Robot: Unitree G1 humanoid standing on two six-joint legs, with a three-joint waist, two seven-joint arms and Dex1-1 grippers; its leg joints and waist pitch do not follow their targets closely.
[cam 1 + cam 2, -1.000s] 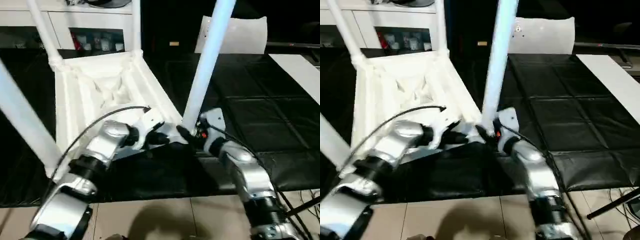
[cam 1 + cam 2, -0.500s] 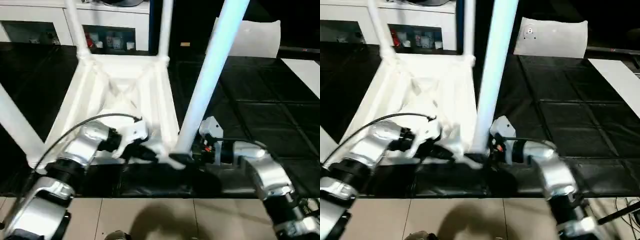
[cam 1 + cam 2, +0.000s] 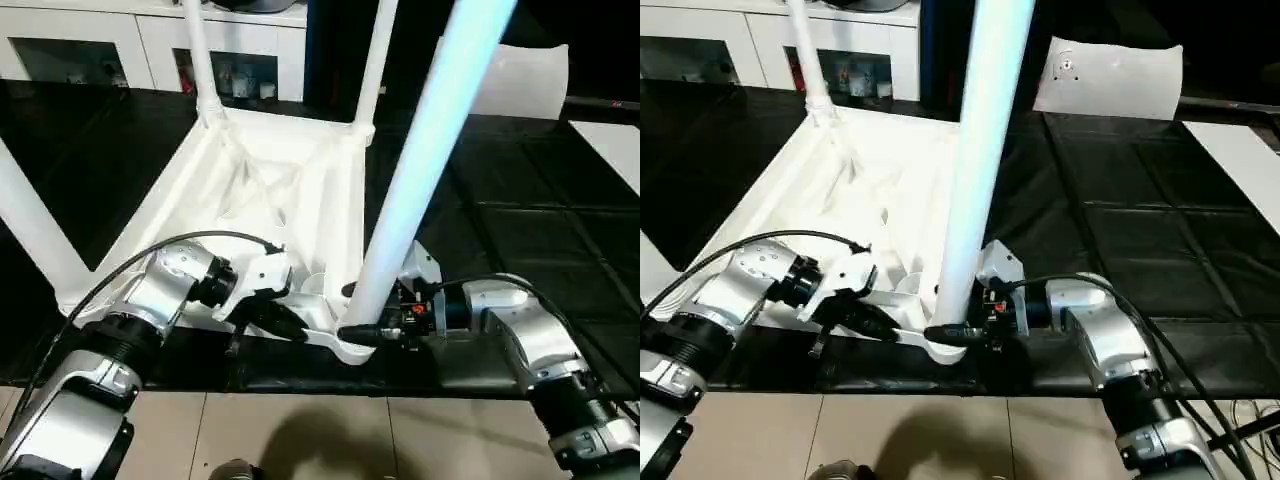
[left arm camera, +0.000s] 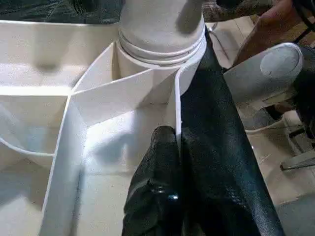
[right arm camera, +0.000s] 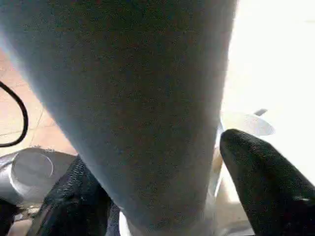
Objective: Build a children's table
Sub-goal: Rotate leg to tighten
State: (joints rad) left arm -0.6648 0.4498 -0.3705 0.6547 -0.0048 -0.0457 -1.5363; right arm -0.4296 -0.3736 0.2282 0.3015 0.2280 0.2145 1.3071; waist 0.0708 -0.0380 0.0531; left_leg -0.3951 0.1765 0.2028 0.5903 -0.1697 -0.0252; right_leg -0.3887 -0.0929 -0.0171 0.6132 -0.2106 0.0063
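The children's table (image 3: 270,190) lies upside down on a black mat, its white legs pointing up. The near right leg (image 3: 430,170) stands in the corner socket (image 3: 350,350) closest to me. My right gripper (image 3: 360,332) reaches in from the right, one black finger on each side of that leg's base (image 5: 147,98), shut on it. My left gripper (image 3: 285,322) is shut on the thin white rim (image 4: 178,108) of the top, just left of that socket. Two far legs (image 3: 200,50) and a left leg (image 3: 30,230) also rise.
A white chair back stands behind the black mat (image 3: 520,230). White cabinets (image 3: 100,40) stand behind. A white board (image 3: 610,140) lies at the far right. Tiled floor (image 3: 300,440) begins at the mat's near edge.
The camera has shifted. My right gripper is still at the right side of the near right leg, at the base, but now reaches in more level. The left gripper keeps its hold on the rim.
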